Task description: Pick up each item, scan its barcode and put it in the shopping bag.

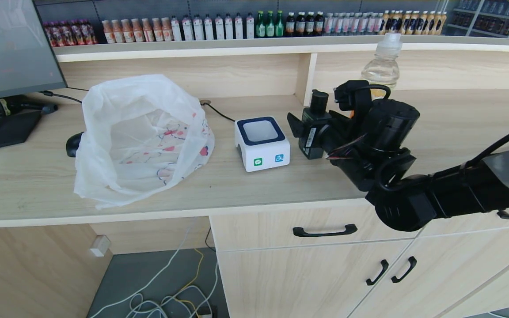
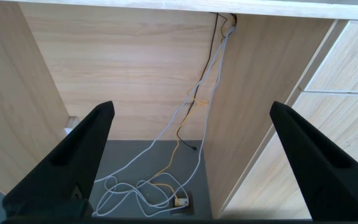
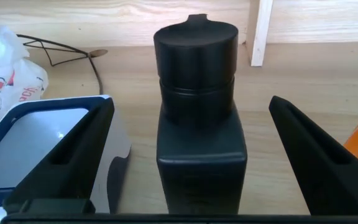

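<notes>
One black bottle (image 1: 313,130) (white label), beside scanner (image 1: 262,145)

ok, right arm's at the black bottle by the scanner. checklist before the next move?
1. Centring: black bottle between the right gripper's fingers, ok.
2. Grip: not ok, fingers stand apart from the bottle.
3. Window of the scanner uncovered: ok.
4. Mouth of the bag open: ok.
5. Barcode side: cannot tell.
6. Other arm: left gripper open, below the counter, ok.
</notes>
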You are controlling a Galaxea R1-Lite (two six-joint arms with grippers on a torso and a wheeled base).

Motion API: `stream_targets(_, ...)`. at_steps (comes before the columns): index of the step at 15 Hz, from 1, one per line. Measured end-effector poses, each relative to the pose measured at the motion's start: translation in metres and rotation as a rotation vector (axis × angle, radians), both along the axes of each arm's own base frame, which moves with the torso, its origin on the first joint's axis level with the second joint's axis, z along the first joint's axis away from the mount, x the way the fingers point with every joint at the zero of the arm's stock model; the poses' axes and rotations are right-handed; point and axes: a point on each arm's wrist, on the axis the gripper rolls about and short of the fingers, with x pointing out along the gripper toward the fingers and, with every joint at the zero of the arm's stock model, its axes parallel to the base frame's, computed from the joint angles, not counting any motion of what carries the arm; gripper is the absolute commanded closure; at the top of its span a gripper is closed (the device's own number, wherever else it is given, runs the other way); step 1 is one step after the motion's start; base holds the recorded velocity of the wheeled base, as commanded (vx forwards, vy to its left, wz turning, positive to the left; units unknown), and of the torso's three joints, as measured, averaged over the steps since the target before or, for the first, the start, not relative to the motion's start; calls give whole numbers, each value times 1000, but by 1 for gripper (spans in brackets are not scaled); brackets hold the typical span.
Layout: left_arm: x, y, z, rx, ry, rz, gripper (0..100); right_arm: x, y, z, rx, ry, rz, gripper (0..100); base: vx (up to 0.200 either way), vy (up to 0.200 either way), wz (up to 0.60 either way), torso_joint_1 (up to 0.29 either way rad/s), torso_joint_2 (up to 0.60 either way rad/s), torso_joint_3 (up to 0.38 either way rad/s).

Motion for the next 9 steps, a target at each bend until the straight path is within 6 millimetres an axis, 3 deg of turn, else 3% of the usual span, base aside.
stream_targets(9,0,0,0,0,0,0,0,12,-8,-13,4,31,-25,0,0,0,0,0,0,0)
